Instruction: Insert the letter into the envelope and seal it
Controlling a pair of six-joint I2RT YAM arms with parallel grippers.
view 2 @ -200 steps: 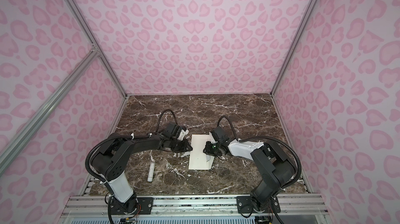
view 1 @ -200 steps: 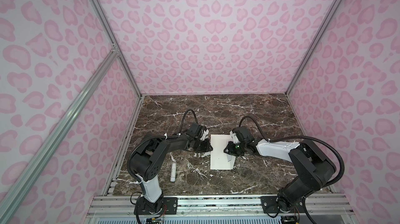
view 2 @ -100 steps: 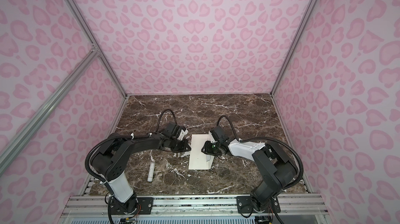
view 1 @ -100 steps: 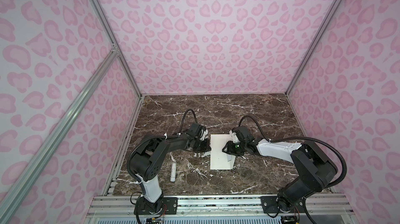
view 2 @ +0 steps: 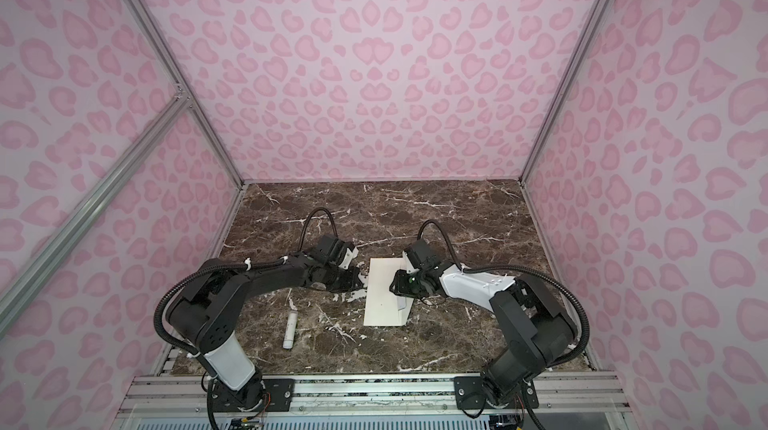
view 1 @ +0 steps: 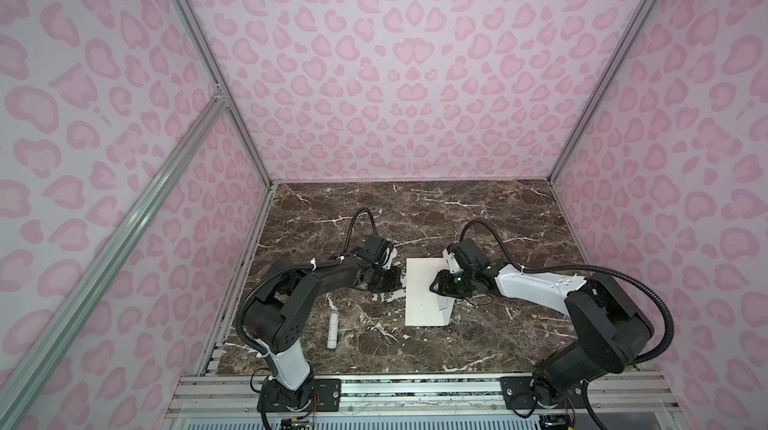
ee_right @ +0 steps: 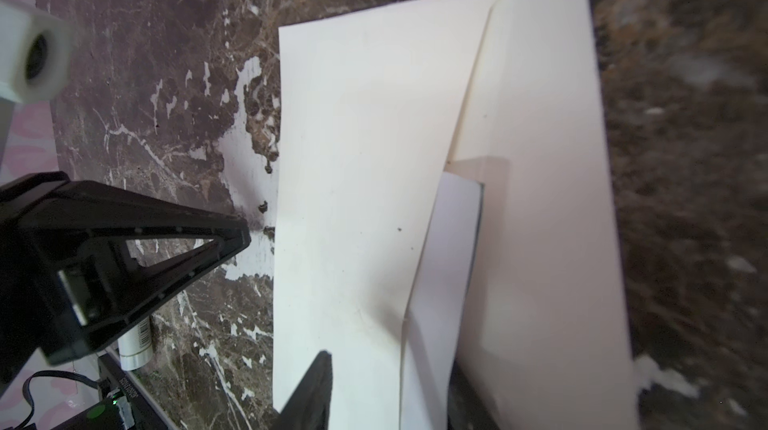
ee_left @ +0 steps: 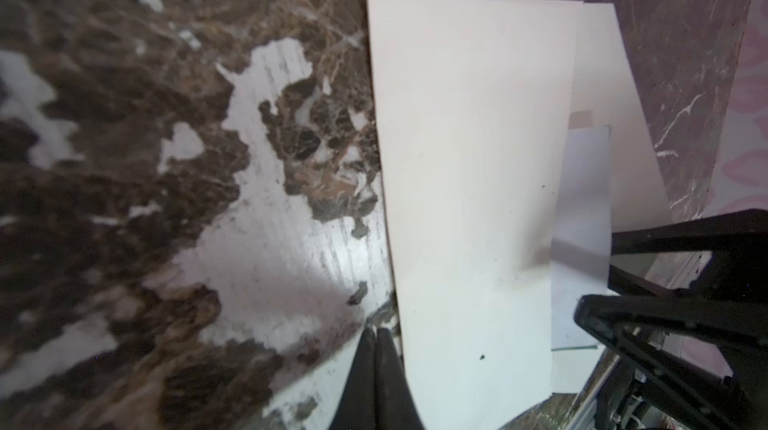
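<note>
**Change over the last second.** Your left gripper [ee_left: 374, 334] has drawn its fingers together until they meet. It is empty and sits just beside the long edge of the envelope [view 1: 422, 295] on the left arm's side. Your right gripper [view 1: 433, 286] has spread its jaws, which now stand apart over the opposite edge, with one finger [ee_right: 316, 390] lying on the cream front panel. This reads as a release: the letter [ee_right: 451, 266] appears unpinched and rests loose in the envelope's mouth. Neither arm has otherwise shifted much, and the envelope lies flat on the marble table [view 1: 457, 220] as it did.

**Container and contents.** The envelope is the only container here. Its flap [ee_right: 552, 199] is open and lies flat on the table toward the right arm. The letter is part-way in. One long side is tucked under the front panel's lip, and the rest, with its dark green border, shows on the flap's inner face. In both top views the letter [view 2: 402, 303] appears as a grey sliver at the mouth. You can see nothing else inside.

**Outstanding, as judged.** The letter has yet to be pushed fully under the lip, and the flap has yet to be folded and sealed. The white stick [view 1: 332, 329] lies well apart, near the left arm's base, untouched.
</note>
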